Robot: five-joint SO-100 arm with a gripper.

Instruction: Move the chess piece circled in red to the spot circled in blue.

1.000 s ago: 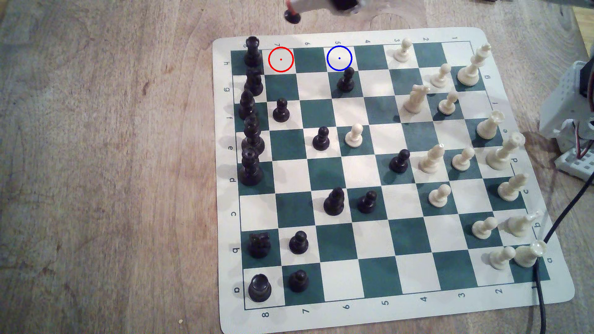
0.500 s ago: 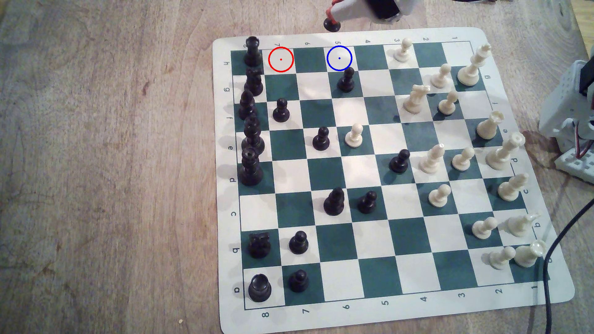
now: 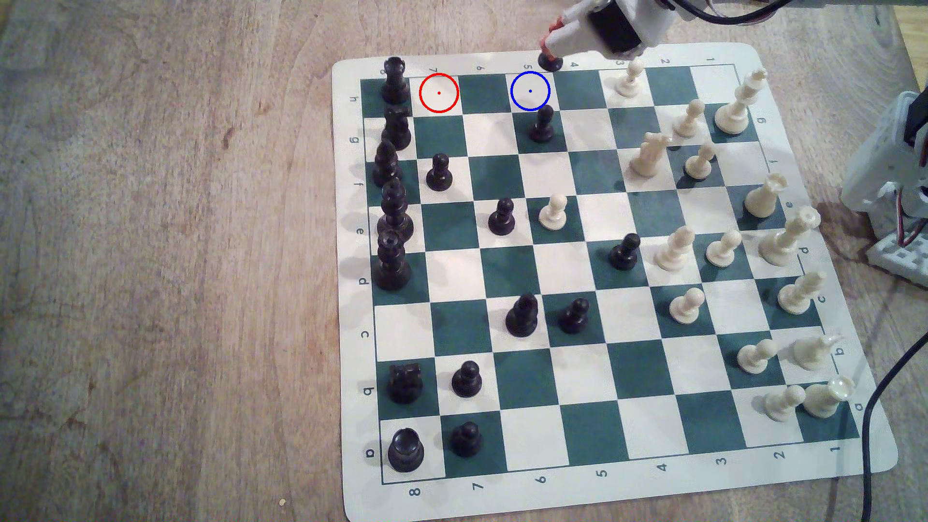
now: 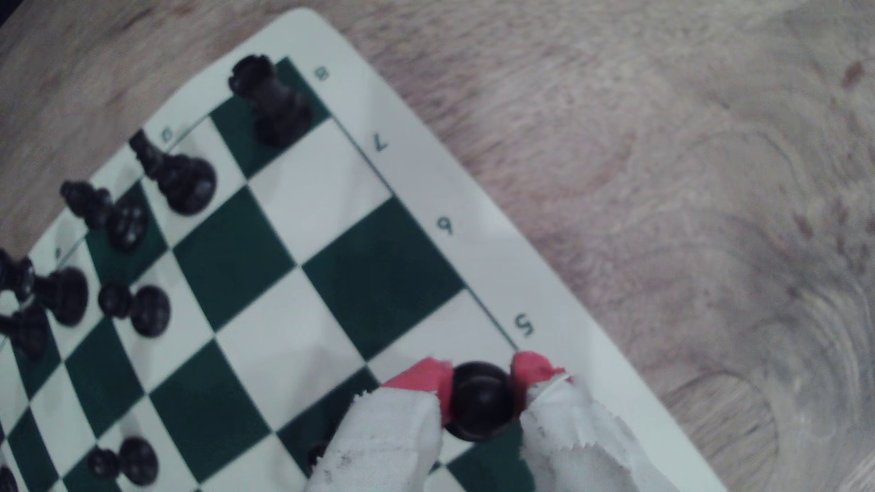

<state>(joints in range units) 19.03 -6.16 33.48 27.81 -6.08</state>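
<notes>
Since a second ago, we see the hand (image 3: 551,52) has travelled from beyond the board's far edge, towards the exterior view's right and down, carrying the small glossy black pawn with the round head (image 3: 550,62) from over the bare wooden worktop (image 3: 176,251) to the white border of the green-and-cream roll-up chess board (image 3: 351,301), by the printed 5 and 4. The hand is clenched on the pawn: in the wrist view its two red-tipped, white-wrapped fingers (image 4: 421,378) press the ball head (image 4: 480,399) from either side. We cannot tell whether the pawn's base touches the board, since the fingers hide its collar and most of its body. The cream square ringed in thin blue with a centre dot (image 3: 530,91) lies just beside the pawn, to the exterior view's left and nearer the camera, bare. The cream square ringed in red (image 3: 439,93) is likewise bare, next to the tall black rook with the notched top (image 3: 394,80). The arm's upper part is cut off at the picture's top edge. The wrist view is blurred, and the black pieces there are hard to tell apart.
</notes>
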